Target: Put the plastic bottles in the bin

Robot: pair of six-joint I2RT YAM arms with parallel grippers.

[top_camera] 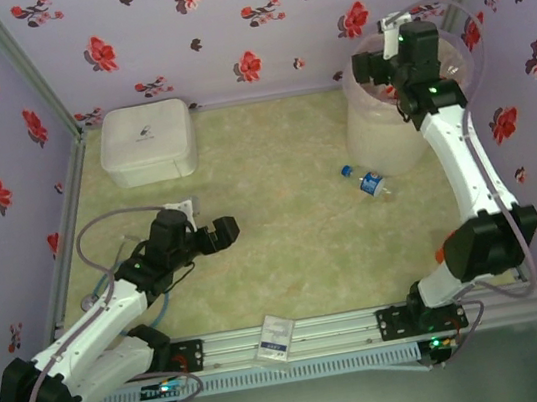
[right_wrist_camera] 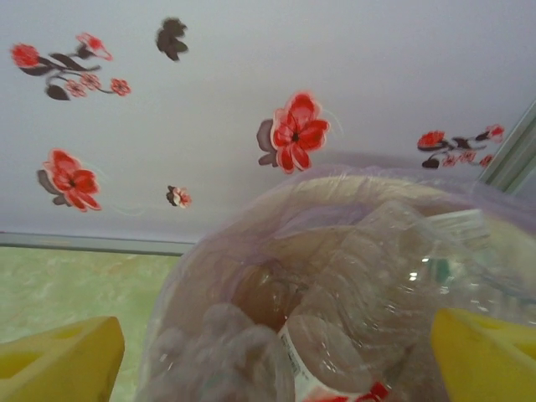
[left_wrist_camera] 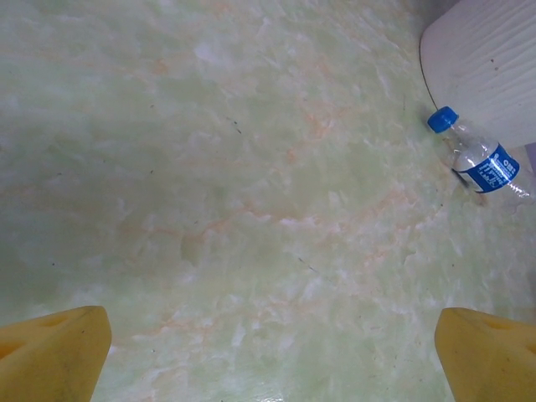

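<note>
Right gripper [right_wrist_camera: 272, 360] hangs spread wide and empty over the bin [top_camera: 386, 138], crushed bottles [right_wrist_camera: 335, 335] piled inside just below it. I see the left gripper [top_camera: 218, 234] likewise spread, low over the table [top_camera: 273, 160]; one blue-capped bottle [top_camera: 372, 183] lies well off to its right, beside the bin's base.

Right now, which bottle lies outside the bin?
The blue-capped bottle with the blue label, on its side on the table beside the bin; the other bottles are piled inside it.
</note>
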